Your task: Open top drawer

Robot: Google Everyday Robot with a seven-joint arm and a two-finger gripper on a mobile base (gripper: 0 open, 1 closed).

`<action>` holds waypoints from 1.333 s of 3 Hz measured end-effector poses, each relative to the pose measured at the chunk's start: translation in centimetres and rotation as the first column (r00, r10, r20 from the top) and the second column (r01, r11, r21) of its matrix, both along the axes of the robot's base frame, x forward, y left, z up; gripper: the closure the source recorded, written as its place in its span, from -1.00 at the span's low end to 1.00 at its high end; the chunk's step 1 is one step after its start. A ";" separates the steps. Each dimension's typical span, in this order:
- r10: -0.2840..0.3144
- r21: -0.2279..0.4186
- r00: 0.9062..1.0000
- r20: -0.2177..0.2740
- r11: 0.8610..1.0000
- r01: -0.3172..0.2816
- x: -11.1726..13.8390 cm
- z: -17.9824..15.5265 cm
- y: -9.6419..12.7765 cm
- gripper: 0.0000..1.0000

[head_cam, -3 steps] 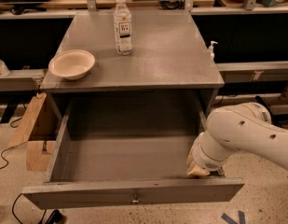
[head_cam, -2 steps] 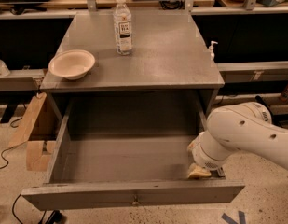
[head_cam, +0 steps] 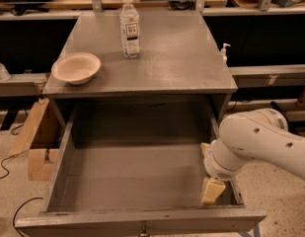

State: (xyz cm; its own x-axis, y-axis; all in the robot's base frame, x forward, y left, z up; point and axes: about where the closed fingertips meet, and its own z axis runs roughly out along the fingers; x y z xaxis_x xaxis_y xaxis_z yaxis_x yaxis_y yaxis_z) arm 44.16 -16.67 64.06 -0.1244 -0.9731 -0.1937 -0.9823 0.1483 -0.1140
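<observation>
The top drawer [head_cam: 142,225] is pulled far out toward the camera, showing its deep grey box interior with nothing in it. Its flat front runs along the bottom edge, with the small knob [head_cam: 142,229] just visible. My gripper [head_cam: 211,189] sits inside the drawer at the right front corner, close to the right wall. A cream-coloured finger shows below the white wrist, and the tip of the other at its upper left; the arm hides the rest.
On the grey cabinet top [head_cam: 181,68] stand a plastic water bottle [head_cam: 130,28] and a cream bowl [head_cam: 76,68]. Cardboard pieces [head_cam: 36,142] lean at the left. A small pump bottle [head_cam: 224,51] sits on the shelf at the right. Benches run behind.
</observation>
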 end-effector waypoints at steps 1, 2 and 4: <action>0.001 -0.001 1.000 0.001 1.000 -0.001 0.0 0.1 0.0 -0.72; 0.002 -0.003 1.000 0.002 1.000 -0.002 -0.1 0.2 0.0 -0.10; 0.018 -0.019 0.999 0.039 1.000 -0.017 1.7 3.3 -1.6 0.83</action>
